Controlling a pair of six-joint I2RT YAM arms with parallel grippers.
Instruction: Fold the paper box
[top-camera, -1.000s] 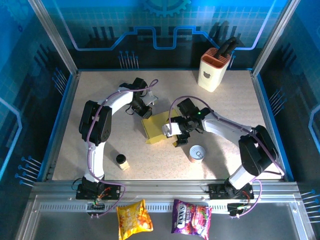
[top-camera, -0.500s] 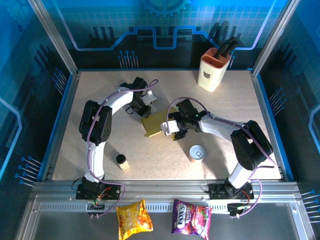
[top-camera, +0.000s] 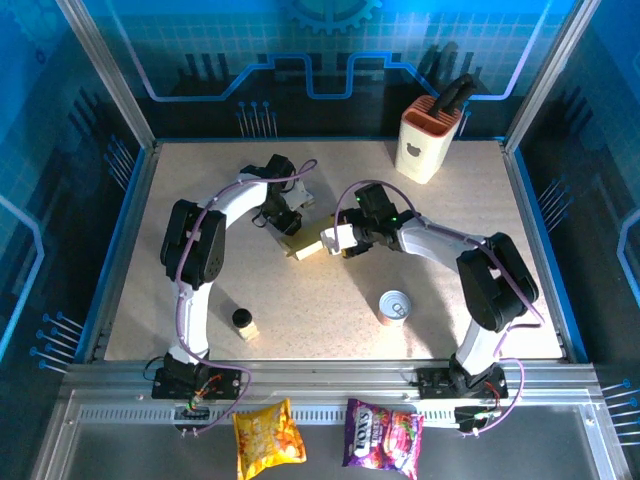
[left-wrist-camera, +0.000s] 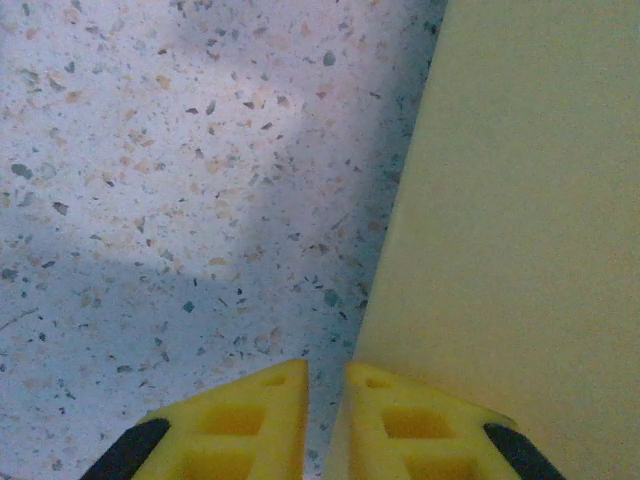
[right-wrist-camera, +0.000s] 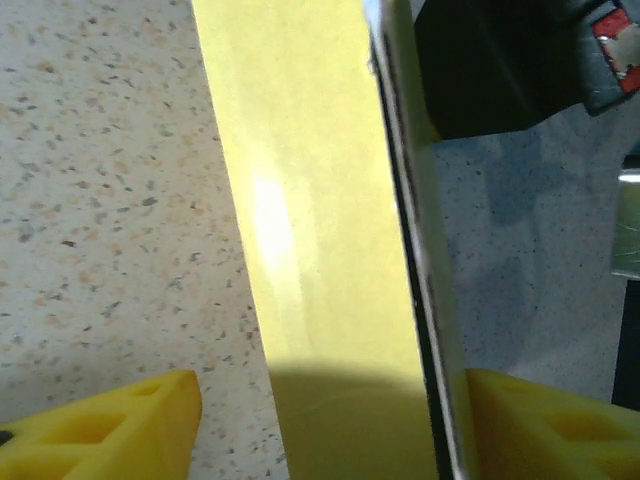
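the paper box (left-wrist-camera: 500, 230) runs off the top, right and bottom edges of the left wrist view; the left hand (left-wrist-camera: 326, 380) is cut by the bottom edge below its fingertips; the right hand (right-wrist-camera: 330, 400) is cropped likewise; from above, both hands cover part of the box, its flaps too small to tell; a dark shape (right-wrist-camera: 500, 60) is cut off at the right wrist view's top edge

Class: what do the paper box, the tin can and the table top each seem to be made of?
The paper box: thin card, smooth yellow, slim edge showing. The tin can: probably metal, shiny lid. The table top: speckled stone-look, perhaps laminate.
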